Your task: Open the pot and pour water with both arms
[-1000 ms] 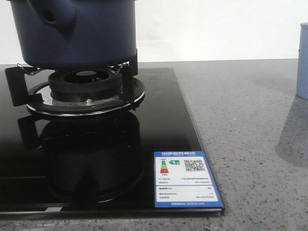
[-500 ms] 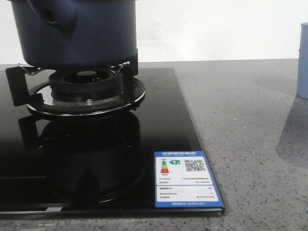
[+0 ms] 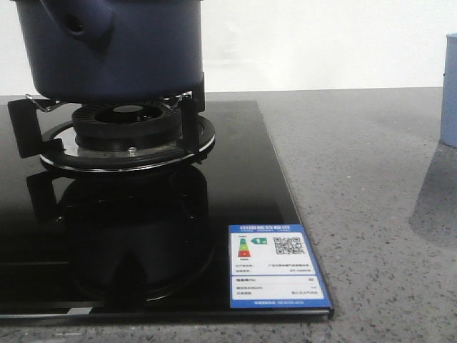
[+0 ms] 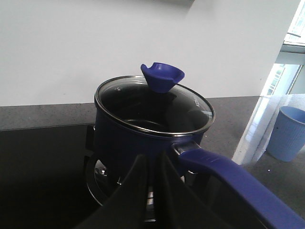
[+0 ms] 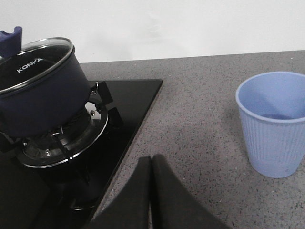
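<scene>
the front view cuts off the top of the dark navy-blue round pot (image 3: 114,50) on the black gas burner (image 3: 128,136), unmoved since earlier; left hand (image 4: 153,183) and right hand (image 5: 150,183) both narrow, holding nothing.

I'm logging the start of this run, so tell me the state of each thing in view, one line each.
Dark navy-blue round pot: upright on the gas burner, lidded.
Glass lid with blue knob: on the pot, closed.
Pale blue ribbed cup: upright on the grey counter, open.
Left gripper: shut, empty.
Right gripper: shut, empty.
</scene>
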Controlling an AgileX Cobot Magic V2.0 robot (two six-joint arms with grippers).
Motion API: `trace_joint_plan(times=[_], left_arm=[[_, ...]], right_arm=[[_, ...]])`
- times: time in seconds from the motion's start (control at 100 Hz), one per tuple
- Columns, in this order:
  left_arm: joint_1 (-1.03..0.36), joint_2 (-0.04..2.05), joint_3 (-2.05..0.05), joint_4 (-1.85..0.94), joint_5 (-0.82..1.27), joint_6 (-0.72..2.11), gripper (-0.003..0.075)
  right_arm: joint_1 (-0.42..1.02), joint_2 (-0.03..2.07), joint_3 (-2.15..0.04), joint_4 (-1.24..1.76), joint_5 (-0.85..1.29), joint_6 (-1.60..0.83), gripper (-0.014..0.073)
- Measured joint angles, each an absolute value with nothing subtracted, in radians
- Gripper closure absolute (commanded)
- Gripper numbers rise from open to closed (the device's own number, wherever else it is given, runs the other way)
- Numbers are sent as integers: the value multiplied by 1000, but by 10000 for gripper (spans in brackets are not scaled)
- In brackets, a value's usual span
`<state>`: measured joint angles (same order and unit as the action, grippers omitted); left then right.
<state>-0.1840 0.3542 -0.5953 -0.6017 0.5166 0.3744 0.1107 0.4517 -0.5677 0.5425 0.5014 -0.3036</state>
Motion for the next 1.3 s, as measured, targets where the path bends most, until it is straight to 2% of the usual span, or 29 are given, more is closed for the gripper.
trace_joint_plan(times=[0.16,0.23,0.3,0.47,0.54,0.91,0.98,1.06,1.13,1.18,1.3], left_arm=[[-184,366,-595,-602,506,374,734],[-184,386,-595,-611,506,374,732],[-184,408,-595,-633,506,381,704],[-184,461,-599,-783,508,548,575],[-184,484,-604,-849,508,616,545],[-184,640,-666,-1093,513,896,527],[-184,677,-682,-1102,522,919,449],[-184,717,-699,-1107,536,936,267],[-184,752,-719,-1112,544,943,150],[-184,775,-731,-1116,544,943,127],[-184,834,-757,-1141,544,955,153]], right_arm=[[111,452,-568,542,507,-304,650],[111,452,-568,542,507,-304,615],[111,452,-568,542,507,-304,536],[111,452,-568,542,511,-307,245],[111,452,-568,542,511,-307,188],[111,454,-568,542,528,-307,184],[111,454,-568,542,532,-307,184],[111,454,-568,542,536,-307,184],[111,454,-568,542,540,-307,185],[111,454,-568,542,542,-307,185],[111,454,-568,542,546,-307,185]])
